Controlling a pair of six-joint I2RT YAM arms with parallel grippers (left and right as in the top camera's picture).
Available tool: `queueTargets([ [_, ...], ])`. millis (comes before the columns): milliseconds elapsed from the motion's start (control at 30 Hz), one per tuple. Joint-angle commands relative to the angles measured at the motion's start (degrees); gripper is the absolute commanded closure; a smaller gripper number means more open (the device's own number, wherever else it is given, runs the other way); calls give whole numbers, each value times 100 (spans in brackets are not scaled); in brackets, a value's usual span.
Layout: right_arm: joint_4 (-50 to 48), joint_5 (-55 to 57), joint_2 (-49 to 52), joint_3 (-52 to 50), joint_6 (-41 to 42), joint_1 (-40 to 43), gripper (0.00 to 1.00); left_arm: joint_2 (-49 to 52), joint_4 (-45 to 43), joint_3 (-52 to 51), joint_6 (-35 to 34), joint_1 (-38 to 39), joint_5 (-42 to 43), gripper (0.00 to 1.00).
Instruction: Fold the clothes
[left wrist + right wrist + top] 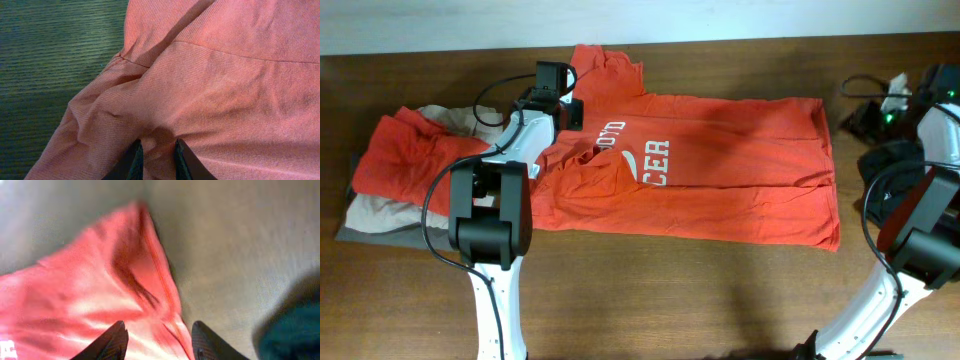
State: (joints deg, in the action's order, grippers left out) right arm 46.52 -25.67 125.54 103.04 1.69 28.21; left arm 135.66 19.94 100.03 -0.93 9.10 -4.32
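The orange-red T-shirt lies spread across the middle of the bench, lettering up. Only the left wrist view shows the left pincer part open at a ridge of the shirt's fabric; from overhead the arm hides this. The right pincer stands released over a corner of the shirt, in a blurred view. A heap of other clothes lies beside the shirt's collar end.

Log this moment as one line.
left gripper: part open at T-shirt | right gripper: open at T-shirt corner | T-shirt: spread out, not yet folded
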Motion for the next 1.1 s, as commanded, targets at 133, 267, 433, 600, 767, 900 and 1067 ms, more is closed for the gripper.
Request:
queueTargets([
  [133, -802, -74, 164, 90, 623, -505, 53, 555, 306, -321, 72, 66, 203, 78],
  [267, -1276, -94, 459, 90, 1381, -542, 54, 555, 332, -321, 72, 66, 203, 78],
  [433, -1486, 85, 673, 90, 1788, -542, 54, 555, 332, -321, 72, 66, 203, 78],
  [600, -1655, 81, 804, 90, 2020, -538, 54, 555, 334, -321, 70, 66, 205, 78],
  [767, -1700, 81, 997, 90, 2271, -542, 54, 555, 339, -321, 70, 66, 205, 78],
  [900, -1823, 59, 1143, 87, 2280, -544, 54, 555, 356, -321, 70, 66, 205, 78],
  [1067, -2031, -85, 1169, 87, 2280, -566, 54, 555, 352, -321, 72, 66, 203, 78],
])
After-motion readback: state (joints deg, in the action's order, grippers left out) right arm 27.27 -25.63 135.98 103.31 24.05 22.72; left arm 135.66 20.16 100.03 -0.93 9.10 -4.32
